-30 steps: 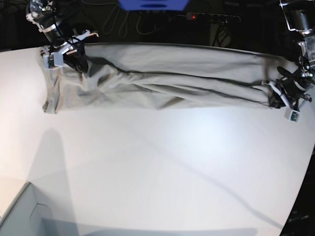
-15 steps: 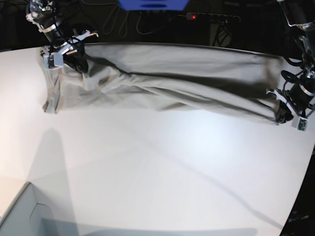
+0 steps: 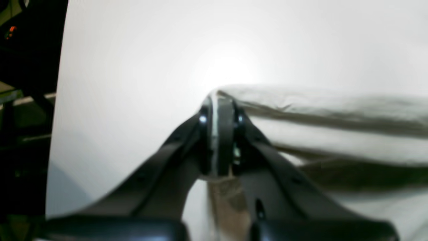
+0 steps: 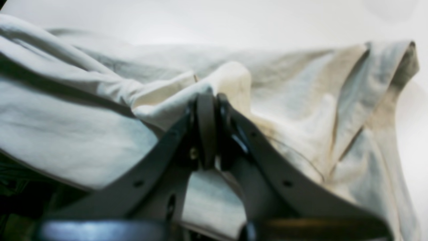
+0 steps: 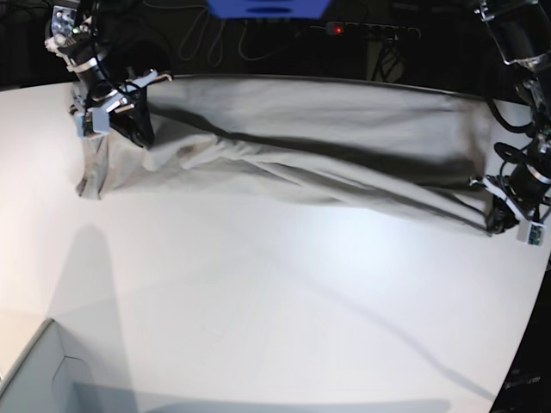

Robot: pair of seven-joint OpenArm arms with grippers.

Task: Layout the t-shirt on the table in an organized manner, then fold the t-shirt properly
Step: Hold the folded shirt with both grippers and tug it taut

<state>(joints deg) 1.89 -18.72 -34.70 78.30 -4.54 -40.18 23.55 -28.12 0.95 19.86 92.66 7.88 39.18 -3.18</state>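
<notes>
White table (image 5: pixel 258 301) carries the t-shirt (image 5: pixel 310 146) stretched along its far edge. You see the left gripper (image 3: pixel 219 134) pinching 1 limp corner; the right gripper (image 4: pixel 207 130) clamps bunched cloth. Grip seams; it sags.

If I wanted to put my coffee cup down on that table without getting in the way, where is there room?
The wide white stretch of the table nearer the camera, between the t-shirt and the pale grey box corner, is bare. The far strip is crowded: the shirt spans it, pinched by the right gripper at one end and the left gripper at the other.
</notes>
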